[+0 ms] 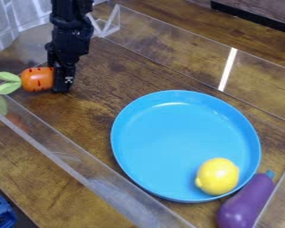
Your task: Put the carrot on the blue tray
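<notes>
Gripper [63, 82] closed on small orange toy carrot [36, 79], holding it. Carrot on wooden worktop [169, 62], far from round blue plastic tray [169, 142]. Not yet brought to tray.

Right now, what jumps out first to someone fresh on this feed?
The big blue tray at centre right, with a yellow lemon on its near edge. A purple eggplant lies just outside its rim. Far left, the black gripper grips the carrot.
</notes>
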Action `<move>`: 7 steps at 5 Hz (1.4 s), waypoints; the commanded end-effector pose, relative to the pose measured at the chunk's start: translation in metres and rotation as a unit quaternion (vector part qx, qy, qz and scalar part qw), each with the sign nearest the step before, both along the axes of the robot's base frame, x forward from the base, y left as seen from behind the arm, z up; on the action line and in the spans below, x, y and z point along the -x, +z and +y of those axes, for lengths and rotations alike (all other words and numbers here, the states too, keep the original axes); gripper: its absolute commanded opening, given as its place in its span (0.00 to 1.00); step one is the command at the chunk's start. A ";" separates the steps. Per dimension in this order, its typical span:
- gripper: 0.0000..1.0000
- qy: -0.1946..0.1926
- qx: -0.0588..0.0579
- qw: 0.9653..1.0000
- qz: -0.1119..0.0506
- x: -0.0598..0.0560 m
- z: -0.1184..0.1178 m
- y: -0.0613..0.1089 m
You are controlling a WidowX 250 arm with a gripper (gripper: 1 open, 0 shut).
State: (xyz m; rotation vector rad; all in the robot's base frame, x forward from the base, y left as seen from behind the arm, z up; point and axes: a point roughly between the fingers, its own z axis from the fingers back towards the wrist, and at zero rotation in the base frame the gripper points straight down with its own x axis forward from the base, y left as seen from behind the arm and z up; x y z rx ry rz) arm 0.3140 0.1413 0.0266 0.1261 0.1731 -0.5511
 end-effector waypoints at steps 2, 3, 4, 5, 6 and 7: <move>0.00 -0.007 -0.022 0.999 -0.046 -0.012 -0.008 0.042; 0.00 -0.002 -0.033 0.998 -0.047 -0.012 -0.013 0.057; 0.00 0.001 -0.040 0.998 -0.048 -0.013 -0.017 0.068; 0.00 0.001 -0.056 0.997 -0.045 -0.013 -0.029 0.092; 0.00 -0.002 -0.071 0.996 -0.046 -0.014 -0.046 0.120; 0.00 -0.010 -0.074 0.996 -0.051 -0.009 -0.071 0.134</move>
